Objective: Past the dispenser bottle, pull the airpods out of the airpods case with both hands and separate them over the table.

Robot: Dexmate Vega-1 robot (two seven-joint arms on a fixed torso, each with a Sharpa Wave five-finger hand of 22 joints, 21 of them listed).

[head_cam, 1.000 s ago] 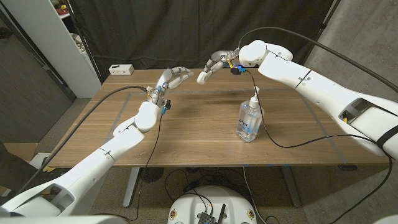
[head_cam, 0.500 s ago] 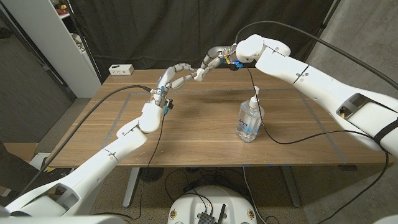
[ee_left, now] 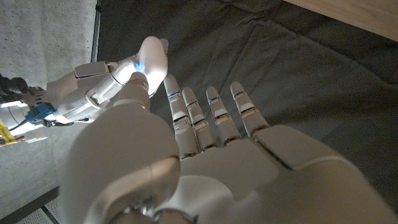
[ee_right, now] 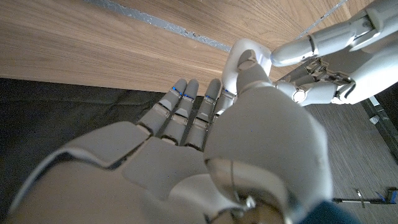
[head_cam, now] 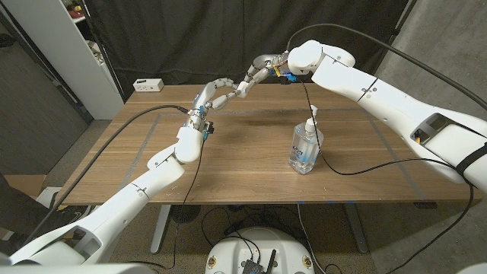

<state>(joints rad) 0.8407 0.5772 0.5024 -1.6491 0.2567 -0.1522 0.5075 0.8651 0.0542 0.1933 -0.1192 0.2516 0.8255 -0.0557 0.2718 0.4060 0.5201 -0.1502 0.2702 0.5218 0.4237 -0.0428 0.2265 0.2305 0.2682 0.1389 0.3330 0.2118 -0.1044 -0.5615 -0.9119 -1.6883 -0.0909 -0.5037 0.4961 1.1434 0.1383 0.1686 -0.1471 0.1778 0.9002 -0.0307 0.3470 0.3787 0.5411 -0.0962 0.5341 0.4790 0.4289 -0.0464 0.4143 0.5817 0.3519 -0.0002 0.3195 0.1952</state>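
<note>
Airpods case [head_cam: 245, 86] up in the air past the dispenser bottle [head_cam: 304, 148], on its far side and toward the robot's left, above the far edge of the counter [head_cam: 243, 171]. Seen only as a small white rounded piece where the two sets of fingertips meet; lid and airpods too small and too covered to make out.

Left robot hand [head_cam: 215, 93] raised from the bottle's left, thumb and a finger around the white piece but not yet closed on it, remaining fingers held straight and close together. Right robot hand [head_cam: 262, 72] reaching in from beyond the bottle, thumb pressed onto the same piece from the other side, other fingers extended past it. Only the right grasping the case, then, the left about to close on it; nothing released, nothing fully clenched.

Judged as the left hand taking its grip before the pull, with nothing drawn out yet.

To do it well:
- Hold the case firm with one robot hand and pull only with the other, straight along the opening rather than sideways.
- Pinch lightly but squarely: smooth, rounded plastic, likely to squirt out of a skewed grip.
- Draw the robot hands apart slowly and level, above the wood and not beyond its far edge, so that a dropped piece lands on the counter.
- Stay clear of the bottle and the cable hanging beside it.
</note>
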